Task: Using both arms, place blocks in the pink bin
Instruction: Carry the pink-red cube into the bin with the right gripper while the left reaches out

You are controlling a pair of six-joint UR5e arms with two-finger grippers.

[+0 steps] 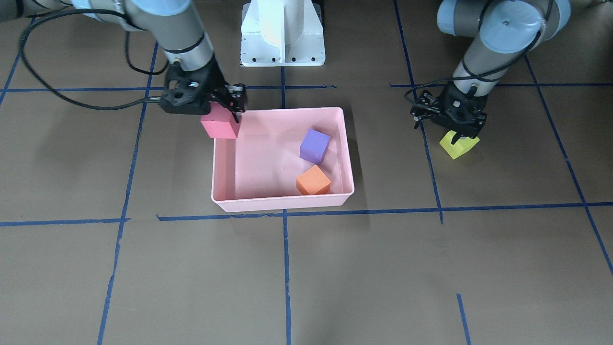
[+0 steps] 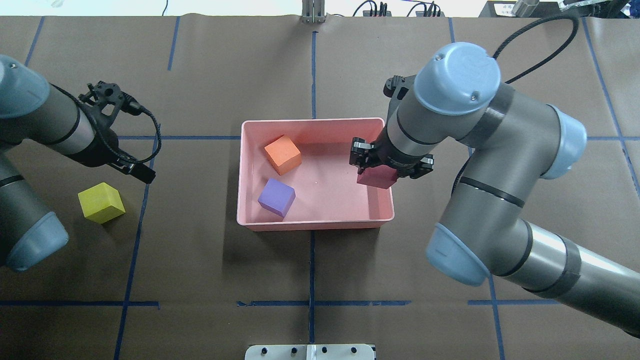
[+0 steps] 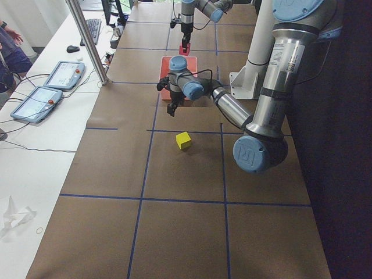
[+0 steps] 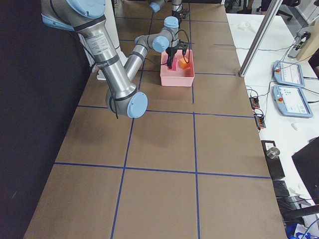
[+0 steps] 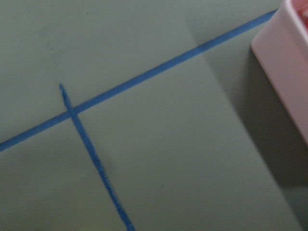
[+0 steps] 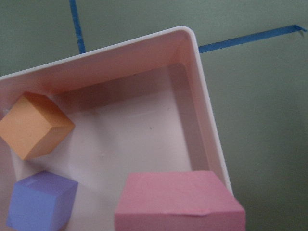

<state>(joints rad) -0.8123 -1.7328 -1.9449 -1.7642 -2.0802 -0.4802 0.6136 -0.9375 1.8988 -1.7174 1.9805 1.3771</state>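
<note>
The pink bin (image 2: pixel 315 225) sits mid-table and holds the orange block (image 2: pixel 282 155) and the purple block (image 2: pixel 276 197). My right gripper (image 2: pixel 378 172) is opening and letting go of the red block (image 2: pixel 376 177) above the bin's right end, just inside the rim. The right wrist view shows the red block (image 6: pixel 180 202) over the bin wall (image 6: pixel 202 96). The yellow-green block (image 2: pixel 101 202) lies on the table to the bin's left. My left gripper (image 2: pixel 142 174) looks open and empty, raised above the table between that block and the bin.
The white pedestal base (image 1: pixel 282 33) stands behind the bin on the robot's side. Blue tape lines (image 1: pixel 287 268) cross the brown table. Tablets (image 3: pixel 64 74) lie on the side bench beyond the far edge. The left wrist view shows only tape and a bin corner (image 5: pixel 288 72).
</note>
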